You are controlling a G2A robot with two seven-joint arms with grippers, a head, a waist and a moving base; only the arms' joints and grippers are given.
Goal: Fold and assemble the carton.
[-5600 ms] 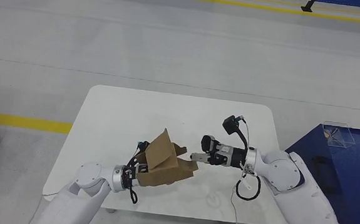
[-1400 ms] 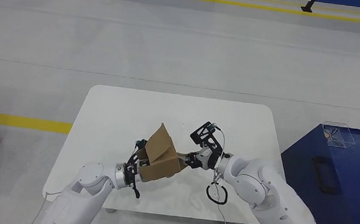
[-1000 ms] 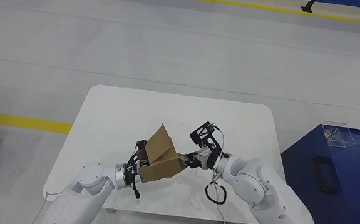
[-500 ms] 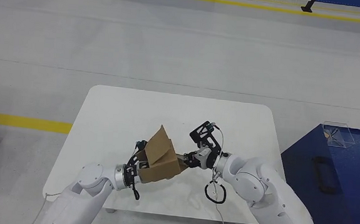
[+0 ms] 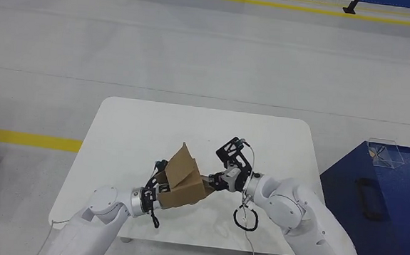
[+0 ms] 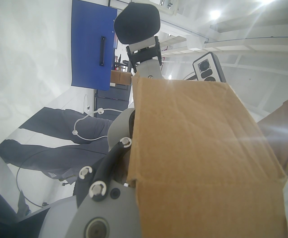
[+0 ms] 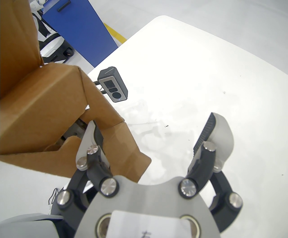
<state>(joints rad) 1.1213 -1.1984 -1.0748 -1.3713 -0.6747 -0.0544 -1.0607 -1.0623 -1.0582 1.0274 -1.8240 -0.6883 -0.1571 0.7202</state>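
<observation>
1. Right hand (image 7: 153, 128): spread wide. One finger (image 7: 93, 137) lies against a loose cardboard flap, and the flap sits just inside that finger. The other finger (image 7: 213, 133) is well clear, with bare bench under it.
2. Left hand (image 5: 156, 188): closed on the carton's near-left edge and carrying it. In the left wrist view one black-padded finger (image 6: 137, 24) of the right hand stands up past the cardboard edge. One finger of the left hand is hidden behind the panel.
3. Carton (image 5: 182, 177): brown cardboard, partly formed, between the two hands over the front middle of the bench. One large flap stands up and tilts away from the robot. The body below it is boxed but open. The right wrist view shows folded walls and a notched lower flap hanging on the side of the right hand. I cannot tell whether the underside touches the bench.
4. In the top view the right hand meets the carton's right end low down, opposite the left hand.
5. The left arm's wrist camera (image 7: 113, 85), a small dark block, sits just behind the carton wall.
6. Bench (image 5: 133, 130): white top with rounded corners.
7. A dark cable loop (image 5: 243, 219) hangs under the right forearm at the front edge of the bench.
8. Surroundings: blue cabinet (image 5: 378, 204) at the robot's right, and a yellow floor line (image 5: 25, 139) at its left.
</observation>
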